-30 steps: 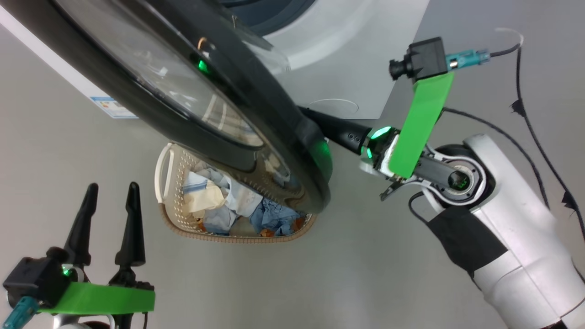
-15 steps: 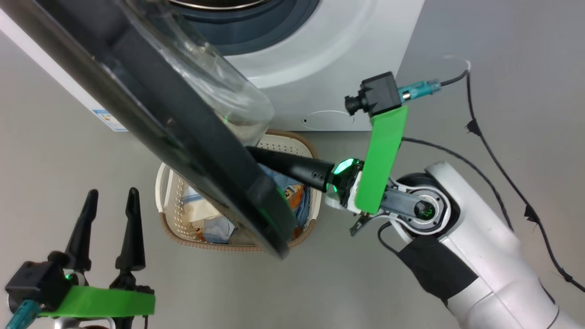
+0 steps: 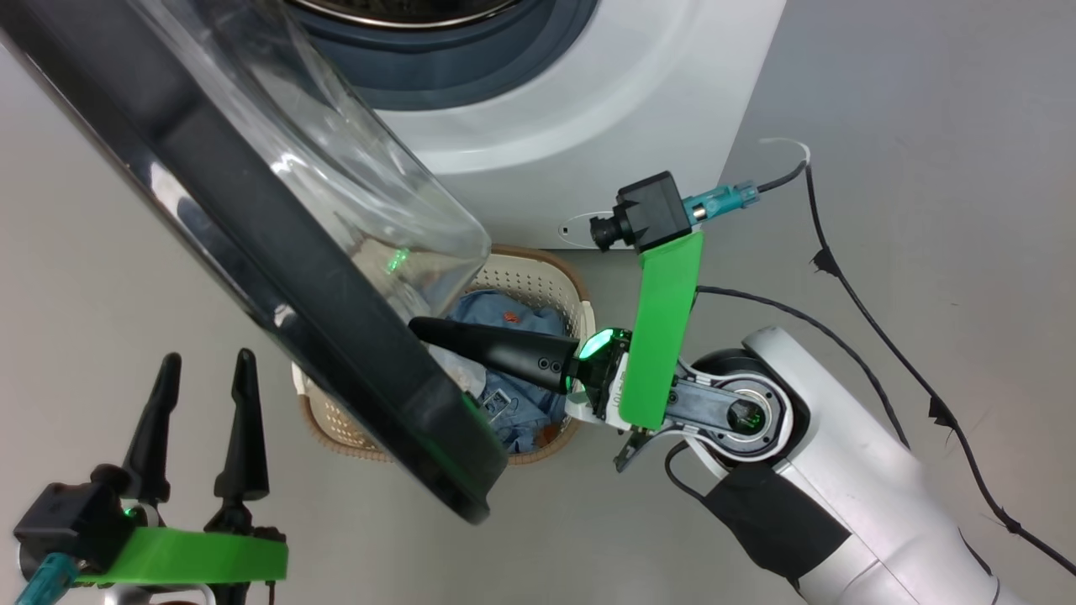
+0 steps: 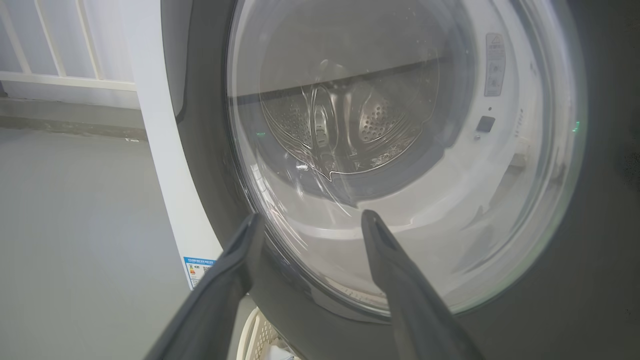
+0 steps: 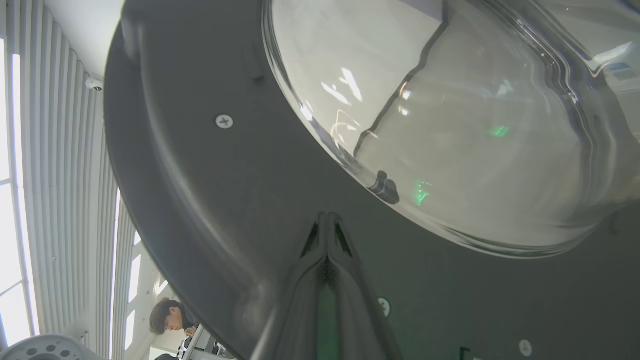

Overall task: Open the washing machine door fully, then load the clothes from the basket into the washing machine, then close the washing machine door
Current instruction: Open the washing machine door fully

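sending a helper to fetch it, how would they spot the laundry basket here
Start at the big white washing machine, whose round black-rimmed door stands open. Below that door, on the grey floor just in front of the machine, sits the basket. Unlike its plain white and black neighbours, it is small, cream and perforated, with a brown woven-look rim and light-blue clothes inside.
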You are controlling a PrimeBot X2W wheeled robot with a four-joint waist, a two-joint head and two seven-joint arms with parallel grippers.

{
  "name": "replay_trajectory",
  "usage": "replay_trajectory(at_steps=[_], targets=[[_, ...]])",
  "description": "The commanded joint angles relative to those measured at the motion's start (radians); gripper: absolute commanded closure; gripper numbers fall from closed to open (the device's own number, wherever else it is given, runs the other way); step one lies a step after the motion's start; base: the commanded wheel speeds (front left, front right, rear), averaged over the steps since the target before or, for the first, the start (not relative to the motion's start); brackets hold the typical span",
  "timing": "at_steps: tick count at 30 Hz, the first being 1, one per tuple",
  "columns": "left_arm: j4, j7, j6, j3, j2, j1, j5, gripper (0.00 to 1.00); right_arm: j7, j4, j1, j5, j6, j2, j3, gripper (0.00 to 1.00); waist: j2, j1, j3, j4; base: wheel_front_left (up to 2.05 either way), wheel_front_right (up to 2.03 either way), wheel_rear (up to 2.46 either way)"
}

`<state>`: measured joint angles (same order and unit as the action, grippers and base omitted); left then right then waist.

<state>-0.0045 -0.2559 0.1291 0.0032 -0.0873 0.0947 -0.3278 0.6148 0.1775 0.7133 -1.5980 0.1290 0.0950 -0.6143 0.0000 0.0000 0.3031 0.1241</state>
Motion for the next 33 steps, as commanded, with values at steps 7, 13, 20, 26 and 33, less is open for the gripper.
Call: replay_trajectory(at_steps=[7,13,20,26,33], targets=[[-0.016,-0.006,0.002,0.036,-0.011,-0.005,0.012,0.0,-0.004,-0.029,-0.029,-0.027,0.002,-0.044,-0.051,1.0,0.0,0.0,-0.011,0.003,0.0,0.0,0.0],[-0.016,-0.006,0.002,0.033,-0.009,-0.003,0.012,0.0,-0.027,-0.039,-0.03,-0.058,0.002,-0.044,-0.092,1.0,0.0,0.0,-0.011,0.005,0.0,0.0,0.0],[-0.013,-0.006,0.002,0.026,-0.007,0.001,0.011,0.0,-0.065,-0.042,-0.023,-0.088,0.002,-0.045,-0.138,1.0,0.0,0.0,-0.014,0.015,0.0,0.0,0.0],[-0.013,-0.006,0.002,0.026,-0.005,-0.002,0.011,0.0,-0.089,-0.045,-0.019,-0.111,0.002,-0.045,-0.169,1.0,0.0,0.0,-0.019,0.022,0.0,0.0,0.0],[-0.013,-0.006,0.002,0.025,-0.004,-0.003,0.012,0.0,-0.108,-0.048,-0.012,-0.13,0.002,-0.045,-0.192,1.0,0.0,0.0,-0.022,0.026,0.0,0.0,0.0]])
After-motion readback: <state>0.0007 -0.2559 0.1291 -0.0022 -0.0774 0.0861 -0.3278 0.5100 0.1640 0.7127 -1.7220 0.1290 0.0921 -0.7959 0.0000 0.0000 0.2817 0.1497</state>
